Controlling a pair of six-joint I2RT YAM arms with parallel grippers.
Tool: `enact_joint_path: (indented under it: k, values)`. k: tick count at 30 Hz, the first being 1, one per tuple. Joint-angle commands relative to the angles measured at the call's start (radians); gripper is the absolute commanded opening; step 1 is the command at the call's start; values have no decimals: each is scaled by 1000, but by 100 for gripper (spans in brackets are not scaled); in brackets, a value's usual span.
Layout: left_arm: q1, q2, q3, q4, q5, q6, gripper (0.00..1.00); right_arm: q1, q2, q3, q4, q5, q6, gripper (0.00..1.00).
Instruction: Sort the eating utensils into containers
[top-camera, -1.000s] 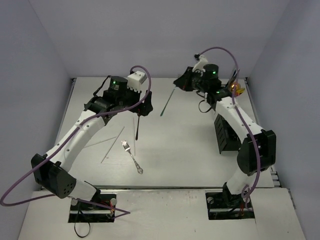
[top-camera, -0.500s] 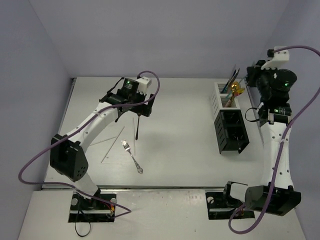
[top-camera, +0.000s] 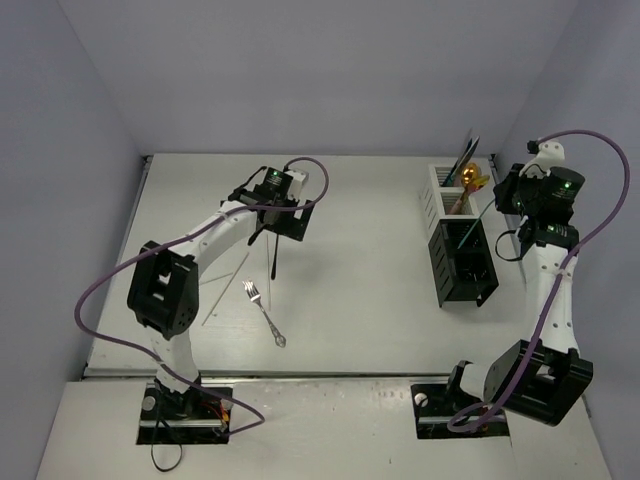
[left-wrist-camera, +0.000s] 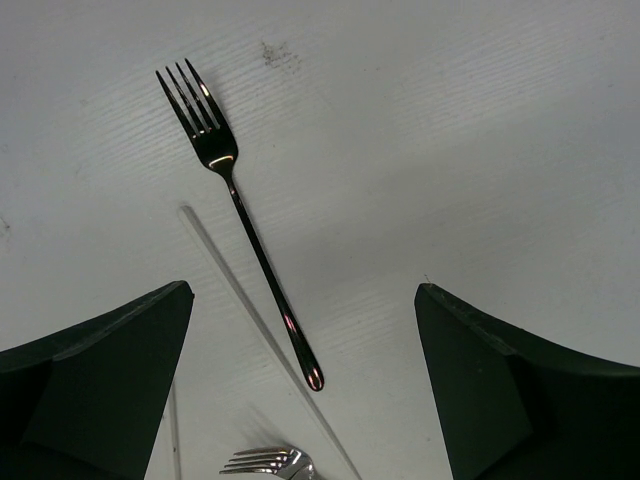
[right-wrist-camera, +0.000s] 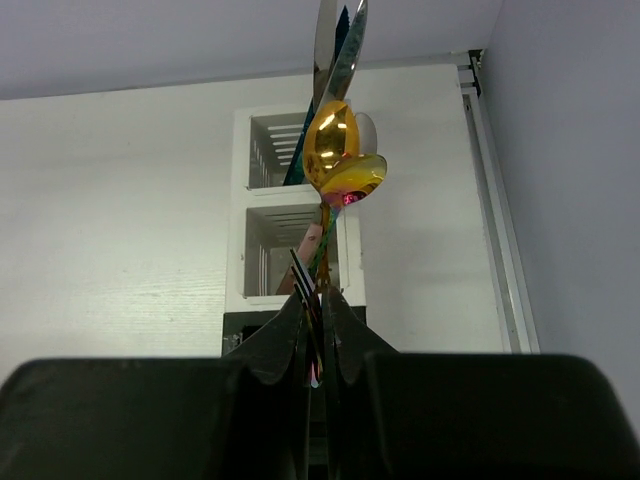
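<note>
Left wrist: hovering over dark fork (left-wrist-camera: 240, 230) lying on table (left-wrist-camera: 480, 150) w/ L gripper (left-wrist-camera: 302, 292) spread wide, holding nothing. Right wrist: pinching teal-handled fork (top-camera: 473, 229) w/ R gripper (right-wrist-camera: 316, 305) closed, fork leaning into black box (top-camera: 465, 272).

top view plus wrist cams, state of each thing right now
left tool, open above the dark fork
right tool, shut on teal-handled fork
dark fork, flat on table
silver fork, flat on table
teal-handled fork, held tilted over black container
gold spoon, standing in white container
</note>
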Motion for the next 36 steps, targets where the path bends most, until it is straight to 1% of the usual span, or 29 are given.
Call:
enact_joint_path:
  k: [1, 3, 8, 12, 17, 18, 21, 23, 26, 29, 31, 36]
  values:
    - [0, 15, 66, 50, -20, -37, 91, 2, 5, -33, 190, -23, 6, 0]
    - [0, 34, 71, 53, -20, -40, 91, 2, 14, -50, 237, -6, 5, 0]
    - [0, 65, 75, 59, -20, -37, 91, 1, 43, -34, 271, 7, 7, 0]
    - [0, 92, 88, 63, -13, -43, 91, 1, 73, -52, 336, 24, -11, 0]
    - [0, 149, 128, 52, -11, -54, 90, 3, 128, -81, 379, 10, -19, 0]
    - [1, 157, 139, 46, -16, -54, 89, 4, 136, -85, 379, 3, -19, 2]
    - [8, 208, 167, 30, -25, -54, 84, 11, 159, -109, 377, -11, -32, 13]
    - [15, 232, 183, 17, -34, -60, 81, 14, 164, -117, 376, -12, -37, 26]
    - [34, 261, 200, 6, -42, -70, 75, 14, 153, -120, 371, -10, -37, 42]
    - [57, 281, 206, -5, -43, -77, 68, 14, 125, -111, 357, -20, -38, 50]
    - [69, 289, 198, -6, -39, -77, 65, 14, 97, -105, 346, -33, -35, 54]
    - [74, 294, 184, -3, -31, -72, 62, 20, 45, -91, 330, -61, -27, 57]
